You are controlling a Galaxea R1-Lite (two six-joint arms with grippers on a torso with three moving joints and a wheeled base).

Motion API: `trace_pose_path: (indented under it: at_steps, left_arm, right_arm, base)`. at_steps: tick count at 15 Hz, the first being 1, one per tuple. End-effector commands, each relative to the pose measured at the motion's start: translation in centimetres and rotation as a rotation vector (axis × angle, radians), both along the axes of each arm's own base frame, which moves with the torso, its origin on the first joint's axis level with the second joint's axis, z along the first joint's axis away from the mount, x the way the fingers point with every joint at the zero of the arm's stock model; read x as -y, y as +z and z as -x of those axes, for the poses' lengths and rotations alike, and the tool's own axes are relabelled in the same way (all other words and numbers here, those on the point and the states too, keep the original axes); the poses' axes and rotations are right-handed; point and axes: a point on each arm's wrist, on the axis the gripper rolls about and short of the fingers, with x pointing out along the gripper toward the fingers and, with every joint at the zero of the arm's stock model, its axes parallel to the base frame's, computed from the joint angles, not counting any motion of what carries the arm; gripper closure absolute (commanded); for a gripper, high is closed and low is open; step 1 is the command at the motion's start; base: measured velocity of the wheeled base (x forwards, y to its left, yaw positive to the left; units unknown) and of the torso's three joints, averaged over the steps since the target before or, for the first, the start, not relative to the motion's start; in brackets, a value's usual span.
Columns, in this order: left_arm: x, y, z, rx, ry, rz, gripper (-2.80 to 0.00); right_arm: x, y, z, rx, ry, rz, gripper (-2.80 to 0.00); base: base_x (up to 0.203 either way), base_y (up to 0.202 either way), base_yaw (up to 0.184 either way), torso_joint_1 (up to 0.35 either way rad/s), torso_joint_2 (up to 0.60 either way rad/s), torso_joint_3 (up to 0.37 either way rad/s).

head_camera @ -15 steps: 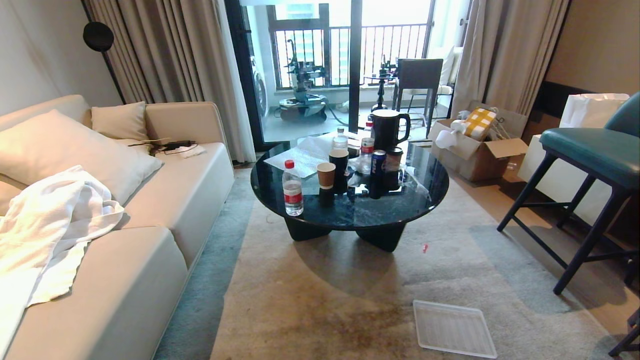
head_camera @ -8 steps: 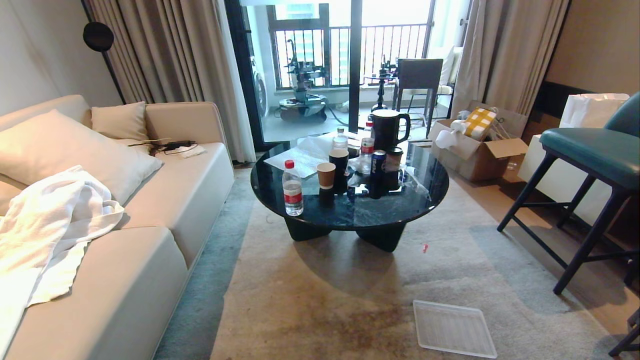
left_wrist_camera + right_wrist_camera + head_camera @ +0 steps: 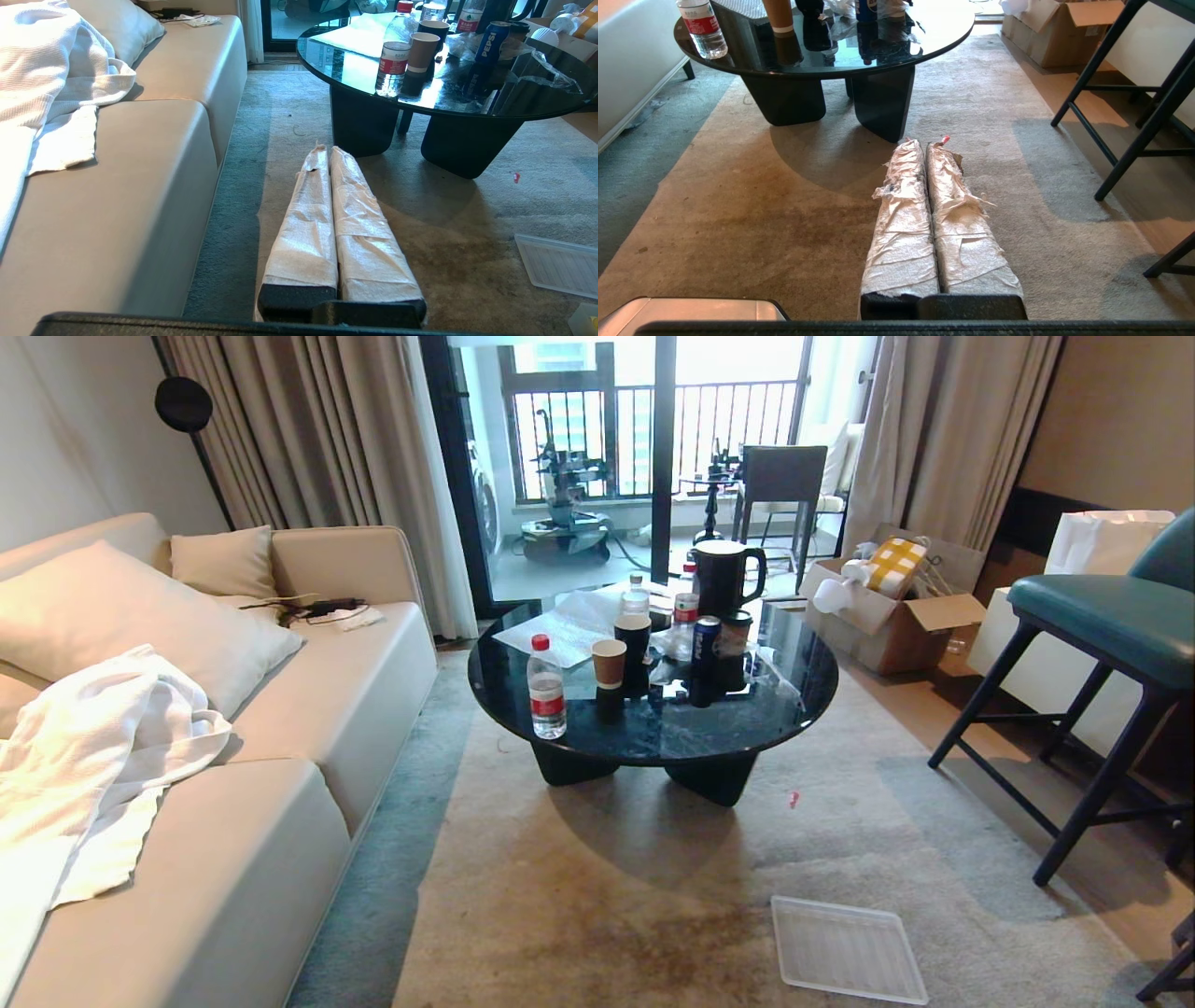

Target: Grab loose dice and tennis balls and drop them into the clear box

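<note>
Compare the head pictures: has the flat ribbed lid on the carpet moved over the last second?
No. The flat ribbed lid lies at the same spot on the carpet, equally far from the round black table.

The sofa (image 3: 280, 821) is cut by the left and bottom edges of the head view. The stool (image 3: 1111, 644) is cut at the right edge. Behind the kettle (image 3: 724, 577), part of the table (image 3: 747, 728) is hidden.
</note>
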Motion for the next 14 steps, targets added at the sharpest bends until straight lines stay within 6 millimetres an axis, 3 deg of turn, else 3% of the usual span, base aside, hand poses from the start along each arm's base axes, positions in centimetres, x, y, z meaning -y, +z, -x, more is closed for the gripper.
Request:
trace_pose_path:
  at_steps: [1,14]
  left_arm:
    - [0.0,0.0,0.0,0.0,0.0,0.0,0.0]
    - [0.0,0.0,0.0,0.0,0.0,0.0,0.0]
  right_arm:
    - [0.0,0.0,0.0,0.0,0.001,0.001,0.0]
    - [0.01,-0.03,-0.01,0.0,-0.002,0.003,0.0]
  base:
    - [0.0,0.0,0.0,0.0,0.0,0.0]
    - [0.0,0.0,0.0,0.0,0.0,0.0]
